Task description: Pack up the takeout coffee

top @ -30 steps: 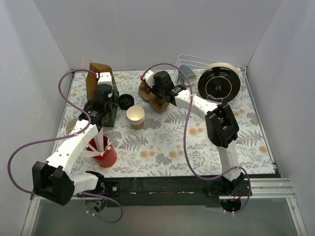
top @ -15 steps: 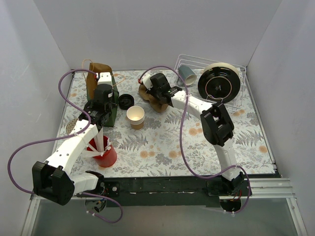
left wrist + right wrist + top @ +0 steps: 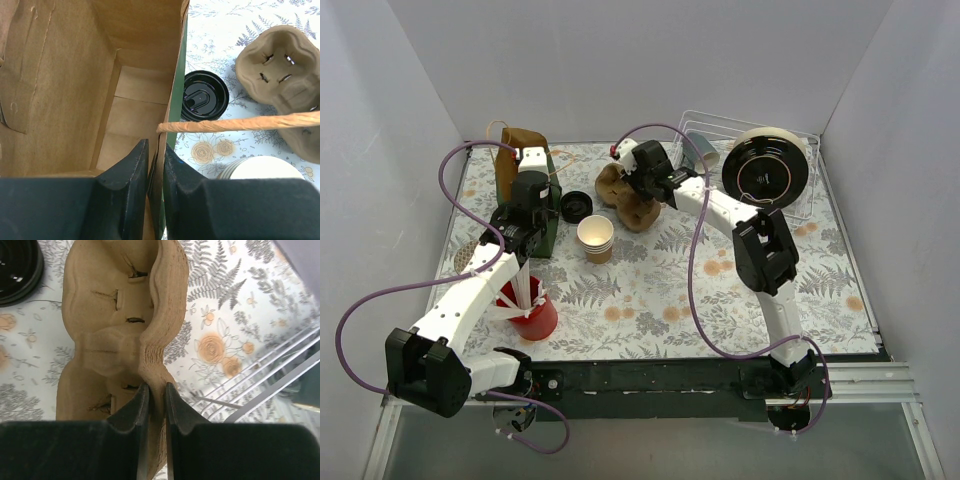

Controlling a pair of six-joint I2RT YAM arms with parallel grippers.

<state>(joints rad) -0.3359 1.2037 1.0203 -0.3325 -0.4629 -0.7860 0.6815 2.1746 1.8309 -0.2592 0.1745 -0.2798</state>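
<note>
Top external | black lid (image 3: 576,205) between bag (image 3: 508,165) and carrier (image 3: 638,212)

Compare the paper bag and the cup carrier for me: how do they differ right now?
The paper bag is smooth, flat-walled kraft, standing open at the top. The cup carrier is moulded pulp with slotted round wells. The left gripper pinches the bag's wall at its rim, while the right gripper pinches the carrier's raised edge. The carrier is brown, the bag brown inside and green outside, and no cup shows in either.
</note>
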